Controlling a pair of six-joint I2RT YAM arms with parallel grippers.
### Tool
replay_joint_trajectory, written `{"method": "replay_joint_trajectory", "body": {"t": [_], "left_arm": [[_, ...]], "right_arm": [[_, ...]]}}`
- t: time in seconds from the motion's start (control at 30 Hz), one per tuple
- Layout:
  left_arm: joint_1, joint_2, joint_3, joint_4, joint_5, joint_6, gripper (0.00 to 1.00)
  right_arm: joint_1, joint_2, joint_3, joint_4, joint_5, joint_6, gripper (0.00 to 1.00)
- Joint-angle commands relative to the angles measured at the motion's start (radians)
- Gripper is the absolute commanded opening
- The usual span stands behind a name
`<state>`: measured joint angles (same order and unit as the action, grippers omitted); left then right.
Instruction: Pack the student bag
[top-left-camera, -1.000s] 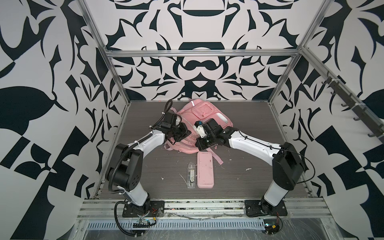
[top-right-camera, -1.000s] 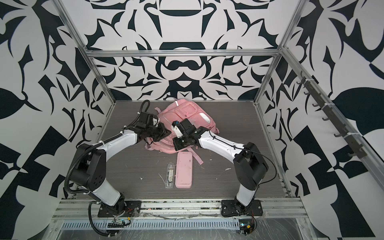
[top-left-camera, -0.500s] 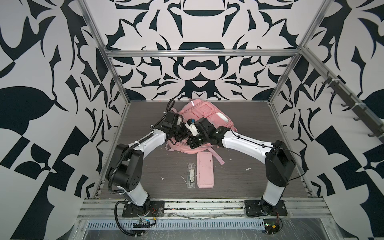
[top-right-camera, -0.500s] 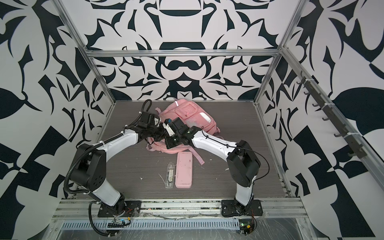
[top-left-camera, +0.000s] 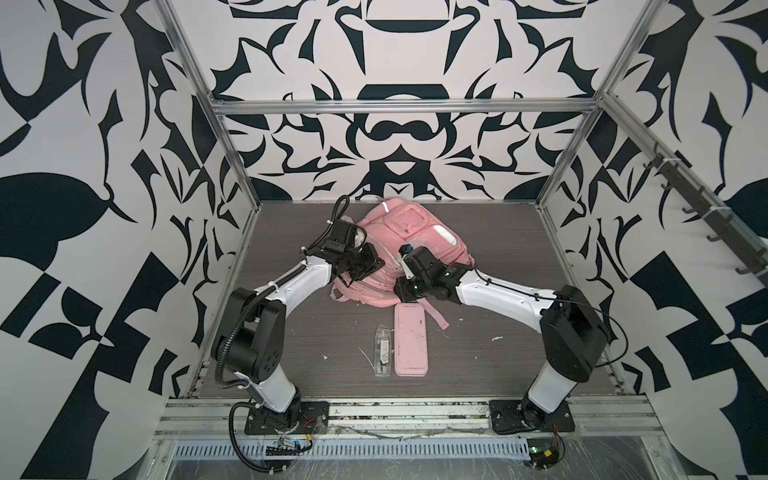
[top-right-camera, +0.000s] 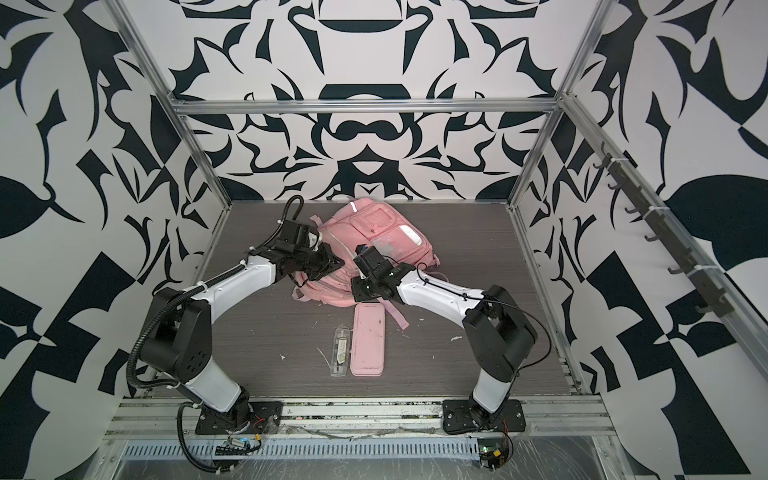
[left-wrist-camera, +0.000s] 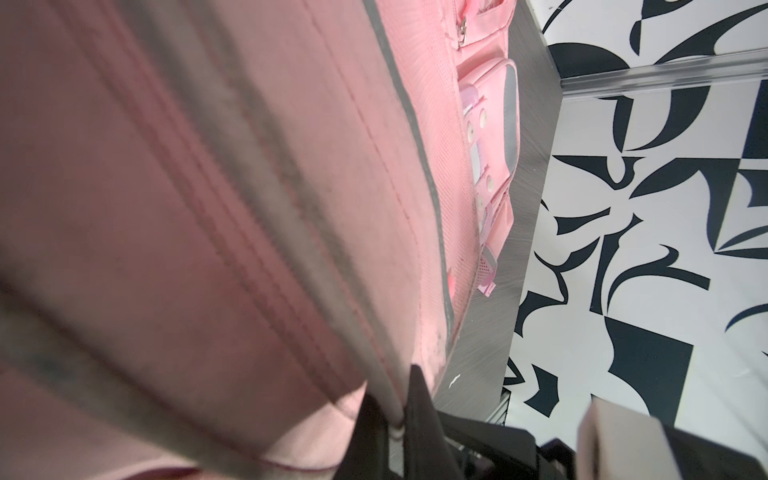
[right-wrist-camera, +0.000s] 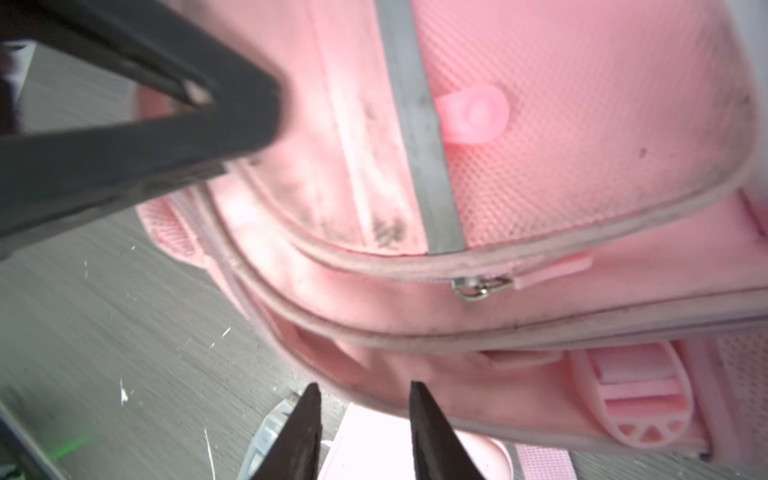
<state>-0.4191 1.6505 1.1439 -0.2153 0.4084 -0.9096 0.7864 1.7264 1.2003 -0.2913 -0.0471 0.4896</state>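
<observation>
The student bag (top-left-camera: 411, 232) (top-right-camera: 374, 232), pink and soft, lies at the back middle of the table. My left gripper (top-left-camera: 365, 266) (top-right-camera: 332, 262) is shut on the grey piping of the bag's left edge; the left wrist view shows the pinch (left-wrist-camera: 392, 399) against the pink fabric (left-wrist-camera: 249, 208). My right gripper (top-left-camera: 401, 293) (top-right-camera: 358, 295) hangs at the bag's near edge. In the right wrist view it (right-wrist-camera: 363, 390) stands open with nothing between its fingers. A silver zip slider (right-wrist-camera: 482, 286) sits on the seam beyond it, and the left gripper's fingers (right-wrist-camera: 166, 116) show there too.
A flat pink pencil case (top-left-camera: 410, 338) (top-right-camera: 367, 338) (right-wrist-camera: 374, 449) lies just in front of the bag. A clear plastic packet (top-left-camera: 382, 351) (top-right-camera: 340, 351) lies beside it on the left. A loose pink strap (top-left-camera: 436, 318) trails by the case. Hooks (top-left-camera: 706, 224) line the right wall.
My right gripper swung left toward the left gripper, then came back right toward the bag's near edge, and its jaws have opened. The left gripper has kept its hold.
</observation>
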Motion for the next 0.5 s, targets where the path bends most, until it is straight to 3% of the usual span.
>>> {"method": "replay_joint_trajectory", "body": {"t": [0.0, 0.33, 0.47], "left_arm": [[0.002, -0.051, 0.066, 0.040, 0.041, 0.014, 0.00], [-0.012, -0.051, 0.056, 0.040, 0.040, 0.006, 0.00], [-0.014, -0.050, 0.058, 0.042, 0.038, 0.007, 0.00]], "right_arm": [[-0.002, 0.016, 0.006, 0.083, 0.033, 0.043, 0.42], [-0.003, 0.071, -0.015, 0.178, 0.073, 0.143, 0.45], [-0.001, 0.070, -0.053, 0.234, 0.089, 0.183, 0.39]]}}
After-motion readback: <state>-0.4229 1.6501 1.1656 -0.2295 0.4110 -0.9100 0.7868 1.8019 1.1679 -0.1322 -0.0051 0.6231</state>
